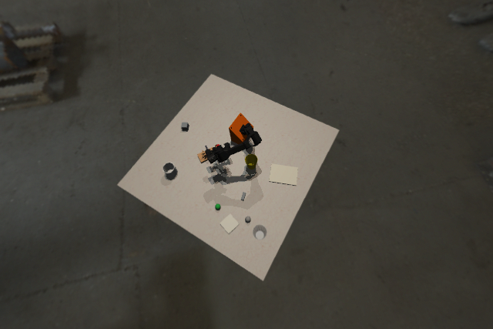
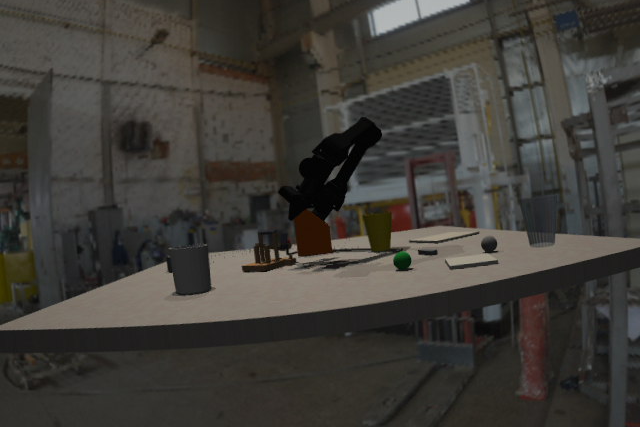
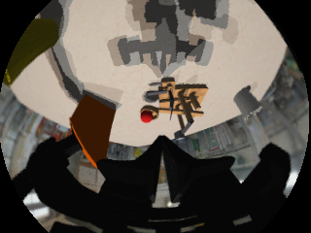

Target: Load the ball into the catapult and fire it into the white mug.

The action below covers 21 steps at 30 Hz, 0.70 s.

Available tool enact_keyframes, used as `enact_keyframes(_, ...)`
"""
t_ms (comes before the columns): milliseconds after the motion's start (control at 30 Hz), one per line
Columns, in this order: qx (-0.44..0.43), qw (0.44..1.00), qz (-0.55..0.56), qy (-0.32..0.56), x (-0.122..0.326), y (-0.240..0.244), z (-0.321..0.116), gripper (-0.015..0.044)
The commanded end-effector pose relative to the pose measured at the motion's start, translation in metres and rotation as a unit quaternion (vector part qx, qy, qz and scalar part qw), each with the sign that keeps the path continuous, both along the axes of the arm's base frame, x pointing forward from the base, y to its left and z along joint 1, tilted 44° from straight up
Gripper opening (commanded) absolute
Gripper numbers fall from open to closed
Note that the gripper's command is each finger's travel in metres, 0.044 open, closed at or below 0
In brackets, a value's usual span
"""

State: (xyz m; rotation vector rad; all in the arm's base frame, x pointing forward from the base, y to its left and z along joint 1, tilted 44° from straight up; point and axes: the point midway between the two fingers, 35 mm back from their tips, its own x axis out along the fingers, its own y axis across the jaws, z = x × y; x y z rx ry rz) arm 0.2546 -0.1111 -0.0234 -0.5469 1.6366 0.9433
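The wooden catapult (image 1: 202,156) (image 2: 254,267) (image 3: 202,92) stands on the table, partly hidden under the arm in the top view. The red ball (image 1: 217,145) (image 3: 146,116) sits at the cup end of the catapult's throwing arm, on the side away from the mug. The white mug (image 1: 169,169) (image 2: 191,269) (image 3: 248,102) looks grey in this light and stands upright beyond the catapult's other end. My gripper (image 3: 161,138) is shut and empty, above the table close to the catapult. Its height over the catapult is hard to tell.
An orange wedge block (image 1: 239,126) (image 2: 312,236) (image 3: 94,126) stands by the arm's base. A yellow cup (image 1: 251,161) (image 2: 378,232) (image 3: 29,46) is near the arm. A green ball (image 1: 217,206) (image 2: 402,260), grey ball (image 1: 247,219) (image 2: 489,244) and clear glass (image 1: 259,232) (image 2: 540,220) stand farther off.
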Motion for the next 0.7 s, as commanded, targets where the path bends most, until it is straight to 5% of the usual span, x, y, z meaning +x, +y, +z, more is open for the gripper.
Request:
enact_keyframes(0,0.001,0.999,0.05,0.014,-0.015,0.008,0.003,0.0)
enact_keyframes(667,0.002,0.998,0.061,0.017,-0.013,0.025,-0.014,0.0)
